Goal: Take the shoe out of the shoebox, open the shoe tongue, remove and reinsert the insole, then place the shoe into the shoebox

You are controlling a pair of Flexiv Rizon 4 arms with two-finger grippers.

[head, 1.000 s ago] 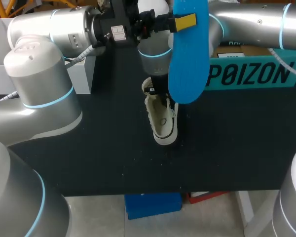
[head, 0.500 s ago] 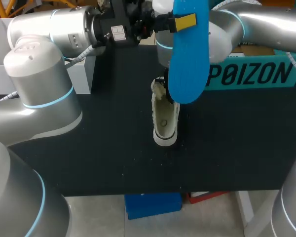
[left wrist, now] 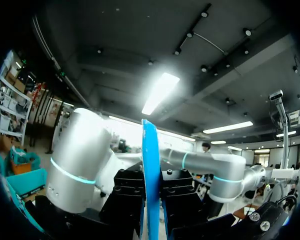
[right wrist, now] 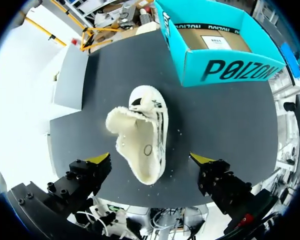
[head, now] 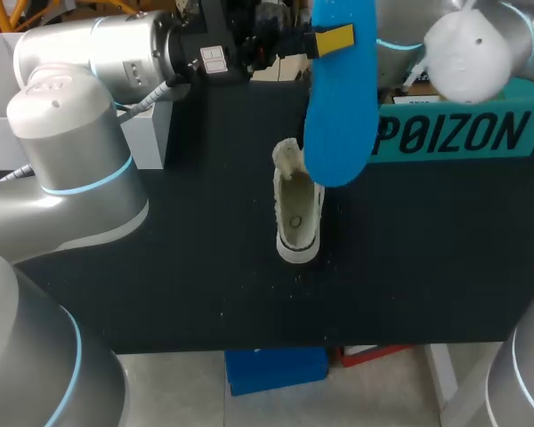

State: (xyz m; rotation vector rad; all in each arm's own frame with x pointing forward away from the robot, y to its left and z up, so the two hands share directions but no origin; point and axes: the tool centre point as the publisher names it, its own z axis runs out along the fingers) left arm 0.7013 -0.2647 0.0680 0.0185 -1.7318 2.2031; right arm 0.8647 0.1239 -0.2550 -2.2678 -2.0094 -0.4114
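A white fleece-lined shoe [head: 298,213] lies on the black table [head: 160,267], its tongue folded back and its opening wide. High over the table my left gripper [head: 334,38] is shut on a blue insole [head: 338,98], which hangs in front of the shoe's far end. The left wrist view shows that insole [left wrist: 150,150] edge-on, pinched between the left gripper's [left wrist: 151,200] fingers. My right gripper [right wrist: 150,159] hovers above the shoe [right wrist: 142,137], open wide, fingers on either side and clear of it. The teal shoebox [head: 454,133] stands open at the back right.
A grey-white box [head: 147,133] stands at the back left of the table. My right arm's elbow [head: 467,44] hangs over the shoebox. The shoebox [right wrist: 215,55] holds brown paper. Bare table lies in front of the shoe and to both sides of it.
My right gripper has let go of the shoe, opened wide and lifted away toward the back right. The shoe straightened and now lies free. The left gripper with the insole has not moved.
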